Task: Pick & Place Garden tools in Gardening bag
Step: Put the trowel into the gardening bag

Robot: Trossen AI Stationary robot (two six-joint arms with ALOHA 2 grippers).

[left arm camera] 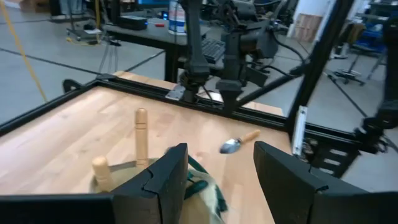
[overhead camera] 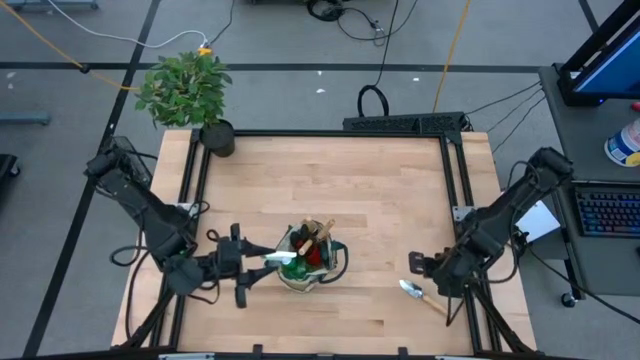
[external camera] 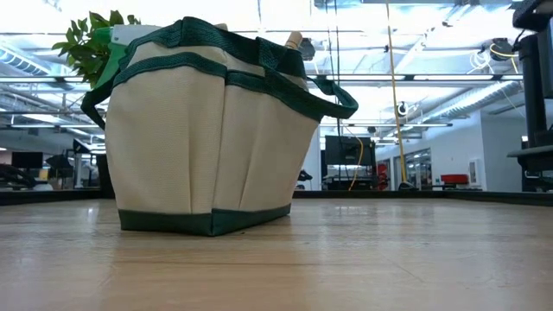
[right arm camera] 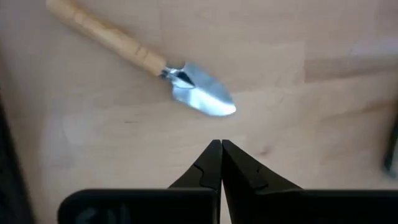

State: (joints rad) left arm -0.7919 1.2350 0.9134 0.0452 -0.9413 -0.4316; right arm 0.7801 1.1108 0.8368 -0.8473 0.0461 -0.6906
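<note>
I see the round canvas bag, beige with green trim, mid-desk, wooden handles poking up. My left pincer hovers beside it, half open, empty. Near the right edge lies a shiny trowel, handle toward the corner; my right pincer is closed, just beside its blade.

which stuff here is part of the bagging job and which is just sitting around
Part of the job:
- bag, mid table, wooden handles sticking out of it
- trowel, loose on the table near the right gripper
- left gripper, at the bag

Just sitting around:
- potted plant, at the table's far left corner
- keyboard, off the table
</note>
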